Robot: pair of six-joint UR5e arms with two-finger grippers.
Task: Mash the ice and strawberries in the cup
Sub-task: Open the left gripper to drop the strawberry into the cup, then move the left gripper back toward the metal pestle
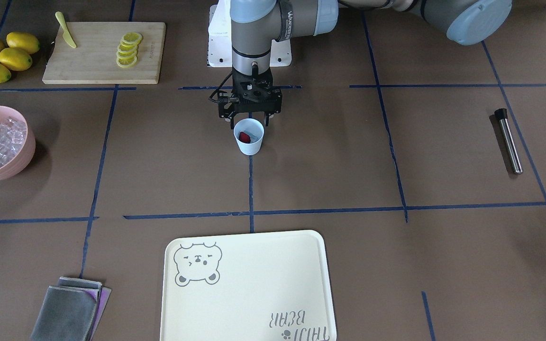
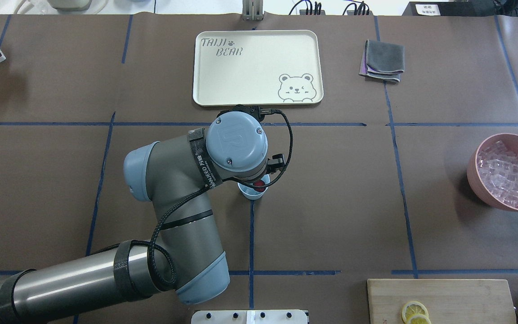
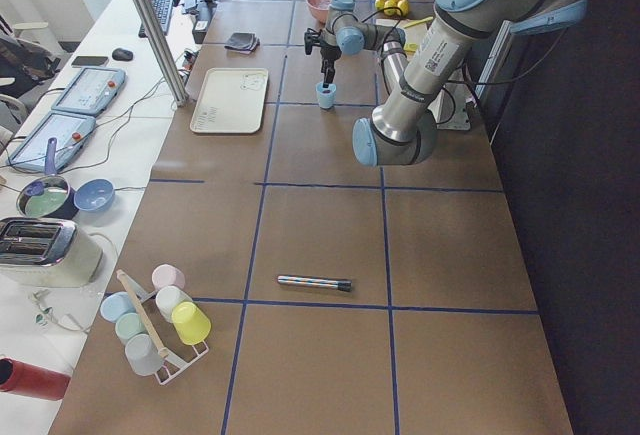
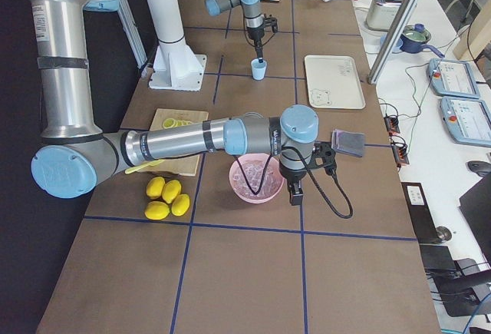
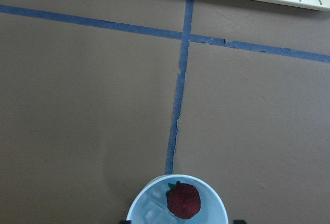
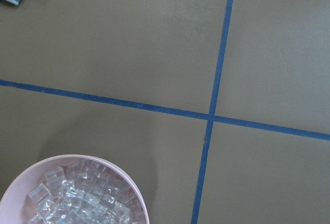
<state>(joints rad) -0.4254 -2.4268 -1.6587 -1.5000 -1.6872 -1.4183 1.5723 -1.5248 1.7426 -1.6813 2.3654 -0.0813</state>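
Observation:
The pale blue cup (image 1: pixel 249 139) stands at the table's middle on a blue tape line. Inside it lie a dark red strawberry (image 5: pixel 183 202) and pieces of clear ice (image 5: pixel 152 213). My left gripper (image 1: pixel 249 123) hangs straight above the cup's mouth, open, with its fingers spread wider than the rim and nothing between them. More ice (image 6: pixel 77 193) fills a pink bowl (image 4: pixel 253 180). My right gripper (image 4: pixel 295 190) hovers by that bowl's rim. It shows only in the exterior right view, so I cannot tell whether it is open or shut.
A metal muddler (image 1: pixel 507 142) lies alone on the left arm's side. A cream bear tray (image 1: pixel 247 284) and folded grey cloths (image 1: pixel 71 310) sit along the far edge. A cutting board (image 1: pixel 104 52) holds lemon slices and a knife, with whole lemons (image 1: pixel 5 57) beside it.

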